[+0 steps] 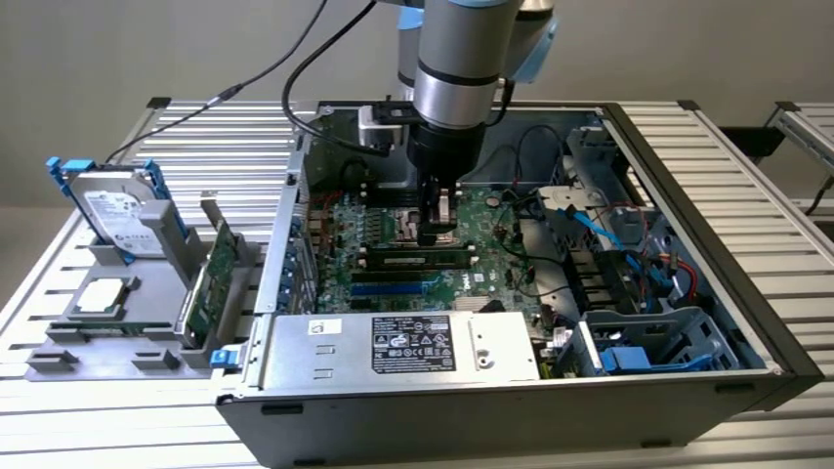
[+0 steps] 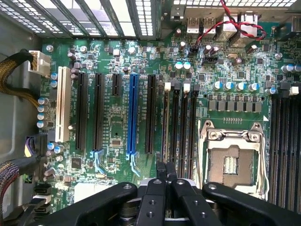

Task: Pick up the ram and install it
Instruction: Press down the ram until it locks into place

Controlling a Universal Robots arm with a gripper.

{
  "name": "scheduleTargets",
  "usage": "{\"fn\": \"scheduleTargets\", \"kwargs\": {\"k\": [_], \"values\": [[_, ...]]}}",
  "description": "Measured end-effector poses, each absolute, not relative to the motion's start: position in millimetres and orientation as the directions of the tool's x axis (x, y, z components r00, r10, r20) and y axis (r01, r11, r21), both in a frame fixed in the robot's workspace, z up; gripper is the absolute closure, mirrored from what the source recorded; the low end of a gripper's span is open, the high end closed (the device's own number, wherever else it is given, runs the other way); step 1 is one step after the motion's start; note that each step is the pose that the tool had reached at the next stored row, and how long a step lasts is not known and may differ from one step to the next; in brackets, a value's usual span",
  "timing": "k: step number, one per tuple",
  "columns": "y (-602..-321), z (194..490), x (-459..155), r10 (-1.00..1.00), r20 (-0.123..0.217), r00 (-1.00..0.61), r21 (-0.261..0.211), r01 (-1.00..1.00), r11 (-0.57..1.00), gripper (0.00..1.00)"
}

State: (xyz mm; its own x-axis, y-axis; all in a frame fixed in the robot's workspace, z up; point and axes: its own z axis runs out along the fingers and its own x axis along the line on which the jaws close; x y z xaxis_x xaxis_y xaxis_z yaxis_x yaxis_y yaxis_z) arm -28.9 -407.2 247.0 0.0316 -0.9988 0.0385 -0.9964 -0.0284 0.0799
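The ram (image 1: 417, 260), a long narrow green stick with dark chips, stands on edge in a memory slot of the motherboard (image 1: 391, 230) inside the open computer case. In the wrist view its thin top edge (image 2: 165, 122) runs along the memory slot nearest the expansion slots. My gripper (image 1: 439, 233) hangs straight down over the board, just behind the stick near its middle. Its black fingers (image 2: 164, 167) are shut with nothing between them, directly above the stick's line. Whether they touch the stick I cannot tell.
The CPU socket (image 2: 230, 160) lies beside the memory slots, and a blue expansion slot (image 2: 132, 113) lies on their other side. A power supply (image 1: 404, 342) fills the case front. On the exterior view's left, a grey holder carries a silver hard drive (image 1: 111, 210) and a green expansion card (image 1: 215, 283).
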Motion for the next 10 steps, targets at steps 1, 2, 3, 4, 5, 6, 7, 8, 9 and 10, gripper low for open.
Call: {"fn": "scheduleTargets", "kwargs": {"k": [1, 2, 3, 4, 5, 6, 7, 8, 9, 10], "values": [[-407, 245, -30, -0.999, 0.039, 0.032, 0.08, -0.996, -0.028, 0.89], [-407, 243, -30, -0.999, 0.039, 0.032, 0.08, -0.996, -0.028, 0.89], [-407, 242, -31, -0.999, 0.039, 0.032, 0.08, -0.996, -0.028, 0.89], [-407, 240, -31, -0.999, 0.039, 0.032, 0.08, -0.996, -0.028, 0.89], [-407, 238, -31, -0.999, 0.039, 0.032, 0.08, -0.996, -0.029, 0.89], [-407, 236, -31, -0.999, 0.039, 0.032, 0.08, -0.996, -0.029, 0.89], [-406, 234, -31, -0.999, 0.04, 0.032, 0.08, -0.996, -0.028, 0.89], [-406, 233, -31, -0.999, 0.04, 0.032, 0.08, -0.996, -0.028, 0.89], [-407, 233, -31, -0.999, 0.04, 0.032, 0.08, -0.996, -0.028, 0.89], [-407, 233, -31, -0.999, 0.04, 0.032, 0.08, -0.996, -0.028, 0.89]]}}
